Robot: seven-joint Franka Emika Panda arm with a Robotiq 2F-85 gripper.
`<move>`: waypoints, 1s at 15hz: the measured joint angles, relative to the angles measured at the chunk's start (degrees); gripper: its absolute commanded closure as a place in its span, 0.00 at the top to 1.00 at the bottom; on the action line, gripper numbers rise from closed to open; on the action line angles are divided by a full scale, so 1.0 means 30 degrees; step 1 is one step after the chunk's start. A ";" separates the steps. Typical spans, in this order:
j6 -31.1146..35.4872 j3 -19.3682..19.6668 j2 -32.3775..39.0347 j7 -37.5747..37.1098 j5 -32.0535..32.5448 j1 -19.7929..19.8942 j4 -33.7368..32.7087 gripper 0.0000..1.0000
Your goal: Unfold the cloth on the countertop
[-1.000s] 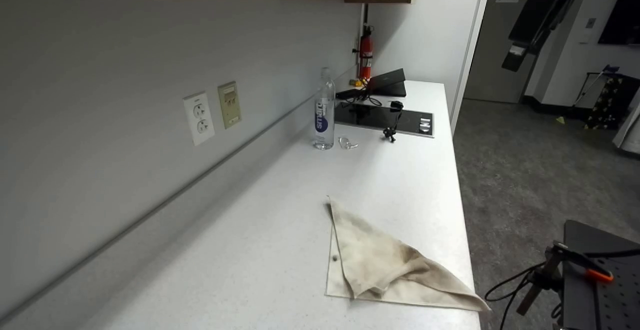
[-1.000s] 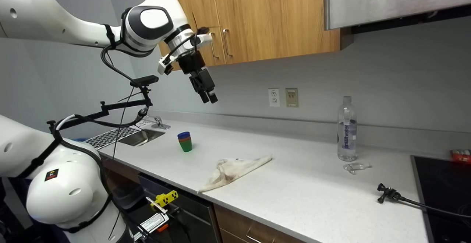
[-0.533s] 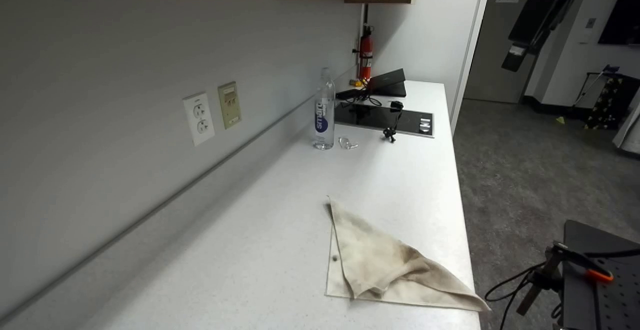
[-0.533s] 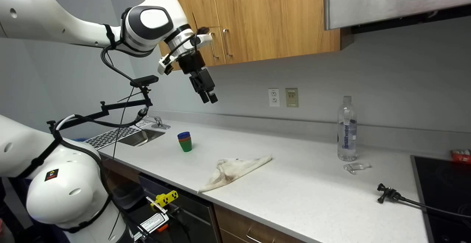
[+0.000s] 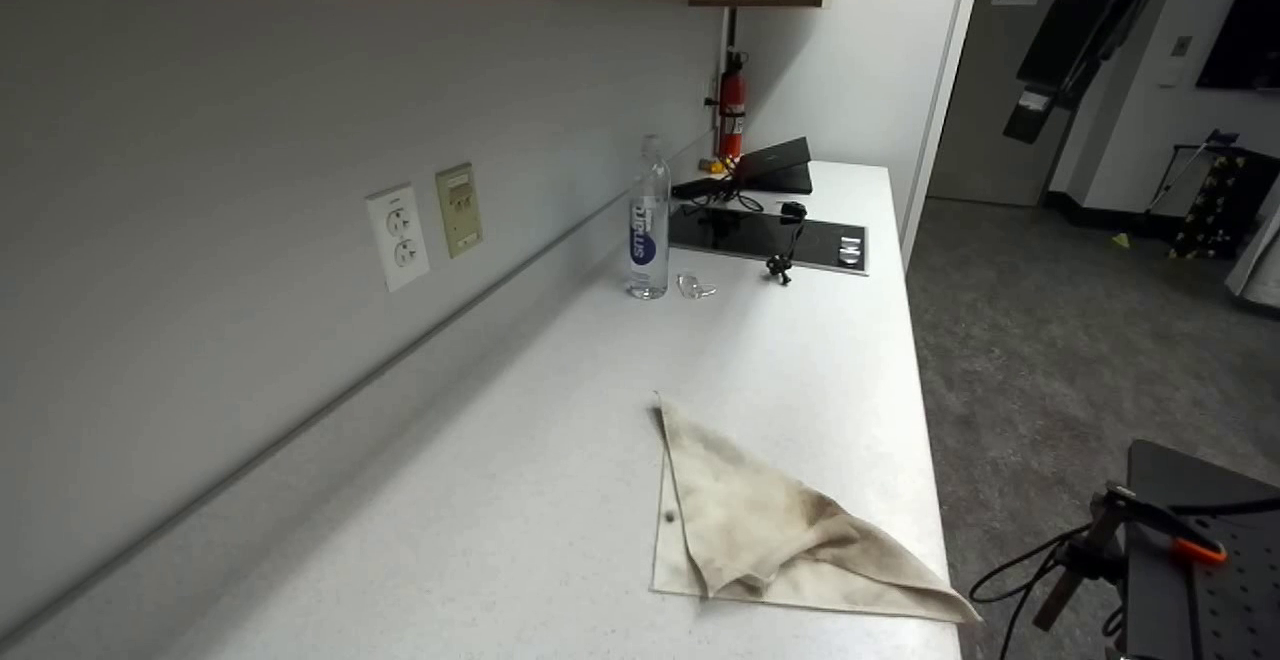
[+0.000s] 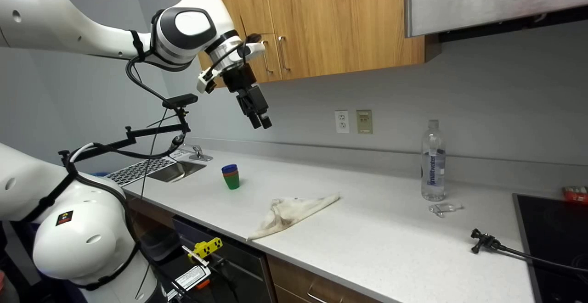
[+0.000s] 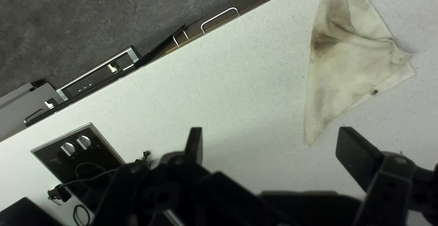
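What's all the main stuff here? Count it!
countertop: 1, white, along wall
cloth: 1, beige, folded over on countertop
sink: 1, silver, in countertop
stacked cups: 3 visible, blue, orange, green, near sink
bottle: 1, clear, near wall
cooktop: 1, black, in countertop
fire extinguisher: 1, red, past cooktop
range hood: 1, silver, overhead
cupboard doors: at least 2, brown, overhead
robot arm: 1, white, beside countertop
gripper: 1, black, open, higher than cloth

Kitchen, white countertop, sink, black cooktop, metal range hood, wooden wall cupboards
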State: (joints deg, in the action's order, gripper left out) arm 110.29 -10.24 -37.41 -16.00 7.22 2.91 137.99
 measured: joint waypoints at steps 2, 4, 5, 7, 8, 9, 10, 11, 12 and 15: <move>0.0000 0.0000 0.0000 0.0000 0.0000 0.0000 0.0000 1.00; 0.0000 0.0029 0.0024 0.0000 0.0000 -0.0046 0.0022 1.00; 0.0000 0.0057 0.0038 0.0000 -0.0002 -0.0088 0.0041 1.00; 0.0000 0.0158 0.0075 0.0000 -0.0293 -0.0213 0.0062 1.00; 0.0000 0.0217 0.0095 0.0000 -0.0511 -0.0293 0.0064 1.00; 0.0000 0.0283 0.0125 0.0005 -0.0811 -0.0375 0.0064 1.00; 0.0000 0.0361 0.0158 0.0028 -0.1168 -0.0467 0.0064 1.00; 0.0000 0.0451 0.0186 0.0063 -0.1566 -0.0578 0.0065 1.00; 0.0147 0.0386 0.0511 0.0034 -0.1944 -0.0716 -0.0270 1.00; 0.0235 -0.0212 0.3001 -0.0377 -0.2586 -0.1141 -0.2956 1.00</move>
State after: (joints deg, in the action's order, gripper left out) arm 110.99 -10.87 -28.41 -17.13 -0.53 -0.51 129.12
